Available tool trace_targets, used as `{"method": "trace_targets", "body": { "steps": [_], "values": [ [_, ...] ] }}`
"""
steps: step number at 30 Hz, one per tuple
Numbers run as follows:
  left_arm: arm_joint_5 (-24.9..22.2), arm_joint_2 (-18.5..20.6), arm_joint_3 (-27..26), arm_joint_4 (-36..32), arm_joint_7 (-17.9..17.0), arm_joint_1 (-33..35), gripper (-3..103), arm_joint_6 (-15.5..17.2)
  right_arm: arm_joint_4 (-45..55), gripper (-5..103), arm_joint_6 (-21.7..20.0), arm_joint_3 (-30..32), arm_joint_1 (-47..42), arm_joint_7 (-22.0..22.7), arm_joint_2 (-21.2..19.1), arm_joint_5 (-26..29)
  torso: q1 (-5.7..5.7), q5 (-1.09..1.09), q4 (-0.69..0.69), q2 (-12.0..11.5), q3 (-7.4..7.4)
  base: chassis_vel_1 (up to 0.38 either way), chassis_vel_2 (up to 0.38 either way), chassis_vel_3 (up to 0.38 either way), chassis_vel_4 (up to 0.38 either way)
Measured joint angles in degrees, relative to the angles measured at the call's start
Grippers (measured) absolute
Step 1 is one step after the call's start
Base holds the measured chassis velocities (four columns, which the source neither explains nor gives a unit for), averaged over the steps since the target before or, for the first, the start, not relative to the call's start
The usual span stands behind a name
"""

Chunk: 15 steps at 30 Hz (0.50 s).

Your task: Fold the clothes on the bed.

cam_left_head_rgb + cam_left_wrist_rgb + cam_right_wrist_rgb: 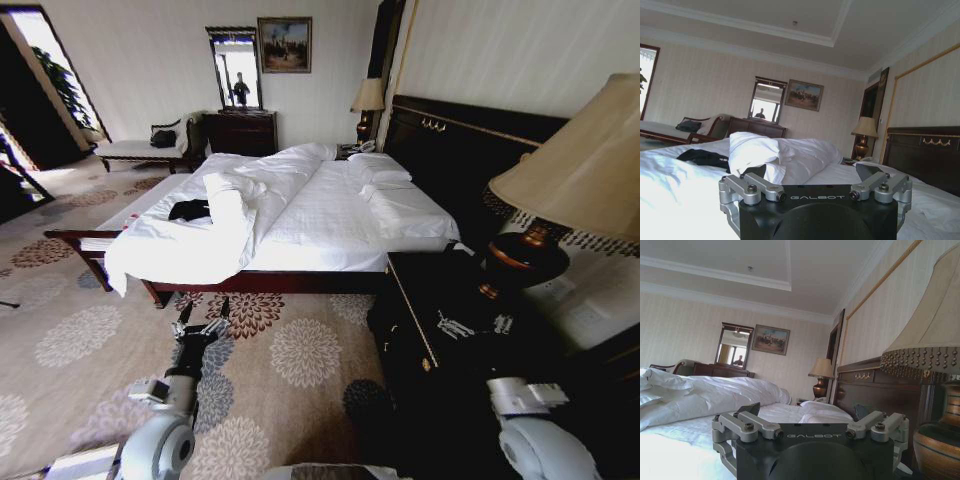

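We are approaching the white-sheeted, dark-framed bed; left gripper and right gripper both spread, empty. Next, we judge, reaching the crumpled black soft-fabric T-shirt.

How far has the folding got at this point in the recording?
Nothing looks done. The black T-shirt lies crumpled and unfolded on the bed, beside the bunched white duvet. Nothing is in hand: the left gripper hangs open over the carpet short of the bed, and the right gripper is open over the dark nightstand. Left: closing in on the bed, then all the folding.
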Motion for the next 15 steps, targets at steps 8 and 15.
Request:
{"method": "trace_targets", "body": {
  "steps": [8, 15],
  "values": [
    [0.62, -0.28, 0.75, 0.25, 0.06, 0.02, 100, -0.36, -0.48, 100, 0.00, -0.11, 0.23, -0.01, -0.10, 0.04, 0.00, 0.00, 0.00, 0.00, 0.00, 0.000, 0.000, 0.000, 0.000],
    [0.89, -0.26, 1.03, 0.71, 0.07, -0.20, 100, -0.37, -0.79, 100, 0.00, -0.38, 0.54, 0.13, -0.12, 0.11, 0.00, 0.00, 0.00, 0.00, 0.00, 0.000, 0.000, 0.000, 0.000]
  ]
}}
